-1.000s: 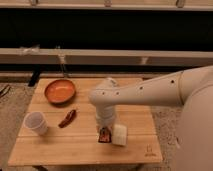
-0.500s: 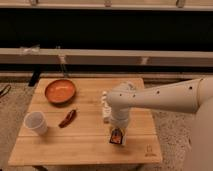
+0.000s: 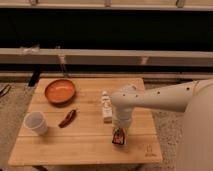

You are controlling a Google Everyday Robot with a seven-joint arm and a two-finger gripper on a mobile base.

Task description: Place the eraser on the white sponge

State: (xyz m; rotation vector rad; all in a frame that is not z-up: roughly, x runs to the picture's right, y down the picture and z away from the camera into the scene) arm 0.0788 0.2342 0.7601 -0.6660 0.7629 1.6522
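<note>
My gripper [image 3: 120,131] points down over the front right part of the wooden table [image 3: 85,145], at the end of the white arm that reaches in from the right. It is letting go of the eraser [image 3: 118,136], a small dark bar with reddish edges that sits at its tip, low over the table. The white sponge is hidden under the gripper and the eraser. I cannot tell whether the eraser touches it.
A white ridged bottle-like object [image 3: 106,107] lies just left of the gripper. A red chili-shaped item [image 3: 68,118], a white cup [image 3: 36,123] and an orange bowl [image 3: 60,91] are on the left half. A bench or rail runs behind the table.
The gripper carried the eraser from the left of the white sponge rightward over it. The sponge, seen one second ago, is now covered. The arm has swung to the right.
</note>
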